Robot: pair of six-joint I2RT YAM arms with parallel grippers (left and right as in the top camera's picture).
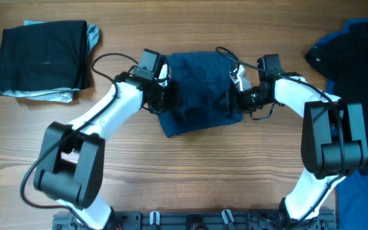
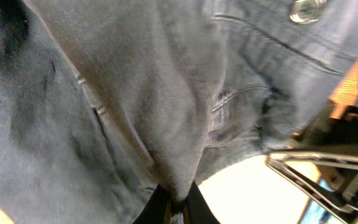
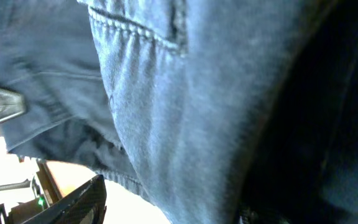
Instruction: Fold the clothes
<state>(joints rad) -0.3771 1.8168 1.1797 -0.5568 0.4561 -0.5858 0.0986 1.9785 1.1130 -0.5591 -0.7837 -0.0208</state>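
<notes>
Shorts (image 1: 200,89) pinched in left pincer (image 2: 176,208), its view alone showing button (image 2: 307,9); right pincer (image 1: 232,97) unclear.

Left arm (image 1: 110,105) and right arm (image 1: 292,89) are both wearing smooth white link shells. Shoulders are showing chunky black housings: left shoulder (image 1: 69,163) lower left of frame, right shoulder (image 1: 334,137) at the right edge. Black boxes are sitting on the wrists: left camera box (image 1: 149,62), right camera box (image 1: 270,64). Thin black left cable (image 1: 104,59) is looping off the left wrist, and the right cable (image 1: 225,52) is curling above the right wrist. Left gripper (image 2: 178,202) is showing two black fingers (image 2: 154,214), bottom centre of its wrist view.
</notes>
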